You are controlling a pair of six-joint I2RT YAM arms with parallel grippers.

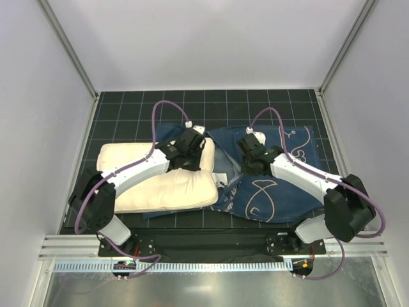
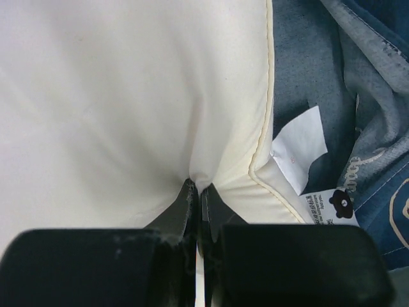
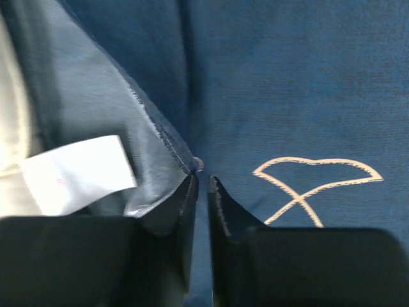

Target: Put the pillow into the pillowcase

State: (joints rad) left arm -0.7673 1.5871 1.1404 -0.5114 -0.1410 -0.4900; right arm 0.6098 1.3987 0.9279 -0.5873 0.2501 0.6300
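The pillow (image 2: 128, 96) lay under the left gripper (image 2: 197, 190), its tag (image 2: 297, 148) just right of it; the pillowcase (image 3: 287, 96) spread beneath the right gripper (image 3: 203, 182).

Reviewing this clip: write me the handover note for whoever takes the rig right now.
Left gripper: shut, pinching the cover of the pillow near the middle of its right end, beside the tag.
Right gripper: fingers a slit apart at the hem of the pillowcase; a grip on the cloth cannot be confirmed.
Things: pillow lies left, pillowcase right, the pillow's right end at the case's mouth.
Done: both arms at the opening.
Left: lift the hem open, push the pillow fully in; nearly all of it is outside.
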